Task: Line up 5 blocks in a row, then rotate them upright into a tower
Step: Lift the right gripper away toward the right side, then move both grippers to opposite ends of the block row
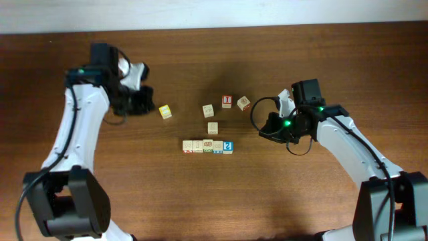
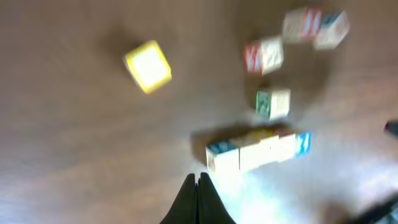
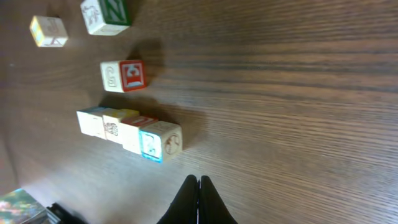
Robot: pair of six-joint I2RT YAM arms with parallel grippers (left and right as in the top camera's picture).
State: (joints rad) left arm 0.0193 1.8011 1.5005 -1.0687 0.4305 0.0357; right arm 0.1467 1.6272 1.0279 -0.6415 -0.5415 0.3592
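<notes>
- Seen from overhead, the table [image 1: 334,53] is dark brown wood grain, and a pale wall strip [image 1: 214,13] runs along its far edge.
- The row of blocks [image 1: 208,145] sits mid-table: five cream cubes touching side to side in a line running left to right. The blue-printed cube [image 1: 228,146] is at the right end.
- Loose cubes lie on the far side of the row. The yellow-bordered cube [image 1: 164,112] is well out to the left and the red-bordered cube [image 1: 227,101] is far-centre. Three more are scattered around that one, apart from each other.
- Only the overhead shows both arms and every cube at once.
- The left wrist view is motion-blurred, so no print can be read. It does pick up colour patches on the row's side faces and the yellow cube's top.
- The right wrist view is sharp and looks along the row from its right end, with the blue-printed cube closest. Beyond the row are a cube with a red face [image 3: 124,76] and a green-lettered cube [image 3: 107,14], both side faces the overhead doesn't give.
- The left gripper [image 2: 199,183] has its fingers pressed together with nothing between them. It hangs over bare wood just left of the yellow-bordered cube, touching no cube.
- The right gripper [image 3: 198,186] is likewise clamped closed and empty. It is off the right end of the row, near it but apart.
</notes>
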